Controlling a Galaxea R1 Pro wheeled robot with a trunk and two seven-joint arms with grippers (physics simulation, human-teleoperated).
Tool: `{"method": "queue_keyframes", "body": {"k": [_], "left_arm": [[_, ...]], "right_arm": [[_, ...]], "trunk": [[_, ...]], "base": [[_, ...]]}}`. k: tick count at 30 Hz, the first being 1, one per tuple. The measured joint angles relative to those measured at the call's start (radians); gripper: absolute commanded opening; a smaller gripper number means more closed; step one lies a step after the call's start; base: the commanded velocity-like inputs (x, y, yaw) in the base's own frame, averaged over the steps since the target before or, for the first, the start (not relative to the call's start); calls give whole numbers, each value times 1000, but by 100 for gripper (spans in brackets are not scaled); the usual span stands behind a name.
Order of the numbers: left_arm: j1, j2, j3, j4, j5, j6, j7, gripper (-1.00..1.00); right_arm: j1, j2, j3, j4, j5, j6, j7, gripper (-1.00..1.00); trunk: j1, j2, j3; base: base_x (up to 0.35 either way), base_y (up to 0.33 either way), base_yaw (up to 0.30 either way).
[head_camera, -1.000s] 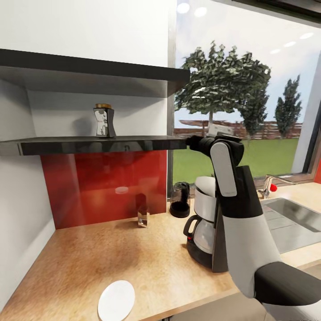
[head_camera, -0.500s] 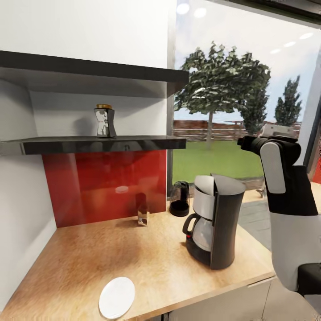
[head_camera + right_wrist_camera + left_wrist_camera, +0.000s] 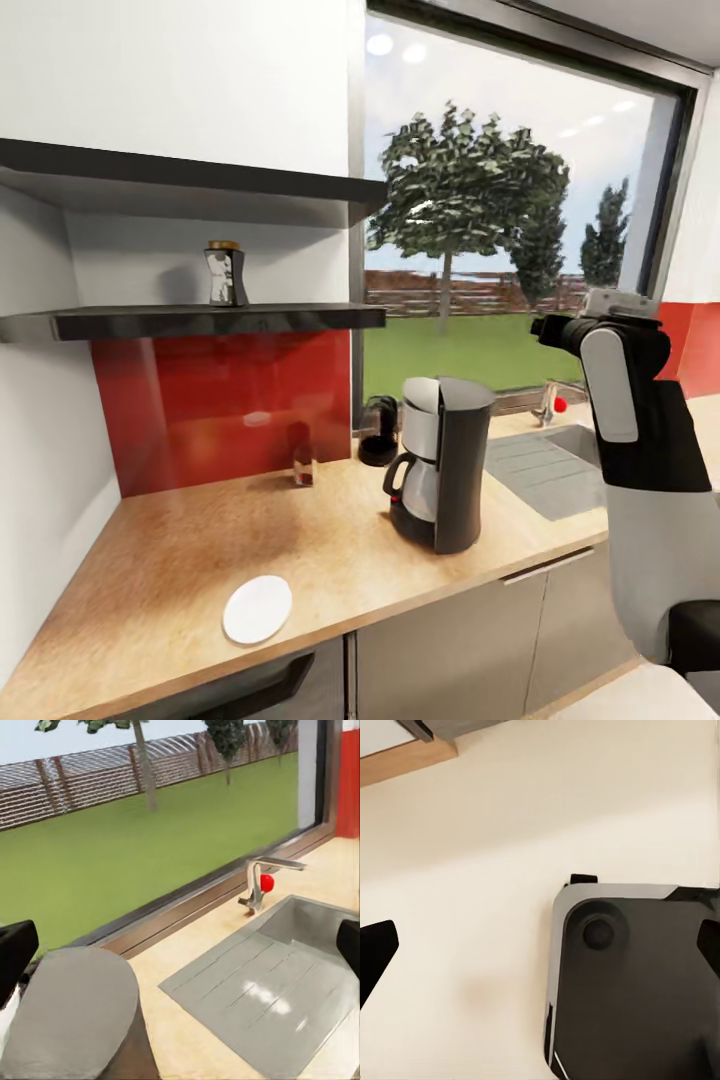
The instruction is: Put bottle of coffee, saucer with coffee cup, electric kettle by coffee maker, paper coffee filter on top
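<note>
Two arms are mine, and my right end effector (image 3: 180,945) sits high over the sink (image 3: 560,465) side of the desk (image 3: 170,570), its fingers spread wide at the two edges of the right wrist view with nothing between them. My left end effector (image 3: 540,952) hangs low facing the floor and my own base (image 3: 637,982), fingers likewise spread and empty.

The bottle of coffee (image 3: 225,273) stands upright on the kitchen shelf (image 3: 200,320), long axis vertical, well apart from my raised right arm (image 3: 625,400): it lies across to my left, at about the wrist's height, with the coffee maker (image 3: 440,475) on the desk in between and lower. My right arm is already lifted, so I judge it the readier one, though it must swing left past the machine's top (image 3: 75,1012), which sits close under the right wrist camera.

The saucer (image 3: 258,608) lies near the desk's front edge, and the electric kettle (image 3: 380,443) stands behind the coffee maker by the window.

Against half a second ago, the whole scene sits smaller and further left with cabinet fronts showing, so my head or base has pulled back; the things look unmoved.
</note>
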Motion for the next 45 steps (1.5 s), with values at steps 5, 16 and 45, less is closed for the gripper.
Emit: {"method": "queue_keyframes", "body": {"k": [5, 16, 45], "left_arm": [[-1, 0, 0, 0, 0, 0, 0, 100], [-1, -1, 0, -1, 0, 0, 0, 100], [-3, -6, -1, -1, 1, -3, -3, 100]], "right_arm": [[20, 0, -1, 0, 2, 1, 0, 100], [157, -8, -41, 3, 5, 2, -1, 100], [548, 180, 319, 1319, 2, -676, 419, 100]], "trunk": [[0, 0, 0], [0, 0, 0], [-1, 0, 0]], "base": [[-337, 0, -265], [-336, 0, -244], [-26, 0, -7]]}}
